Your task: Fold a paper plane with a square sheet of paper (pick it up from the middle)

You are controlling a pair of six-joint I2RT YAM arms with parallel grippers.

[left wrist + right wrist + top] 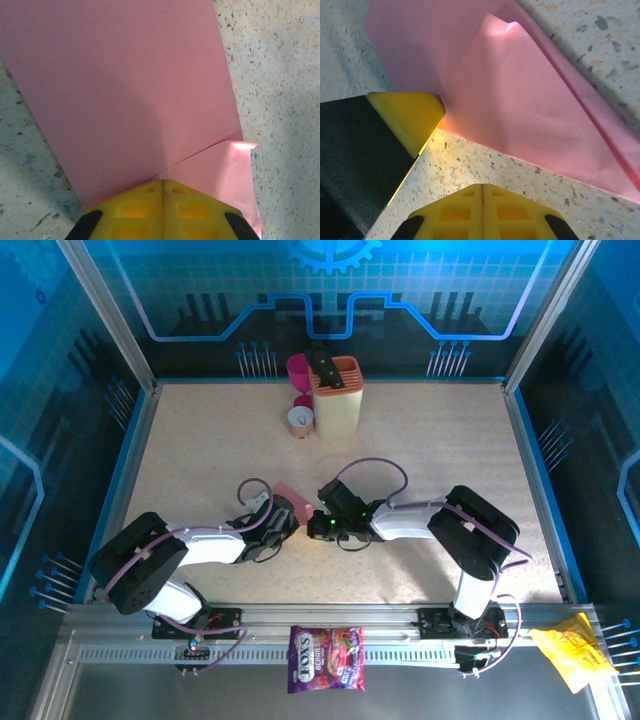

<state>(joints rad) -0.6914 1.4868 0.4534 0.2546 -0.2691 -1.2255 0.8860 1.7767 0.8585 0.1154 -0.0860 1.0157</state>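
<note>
Left pincer, fully closed, touches the pink sheet.

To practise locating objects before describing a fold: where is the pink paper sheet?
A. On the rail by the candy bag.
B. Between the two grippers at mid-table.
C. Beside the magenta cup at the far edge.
B: the pink paper sheet lies between the left gripper and the right gripper, whose tips meet at it.
</note>
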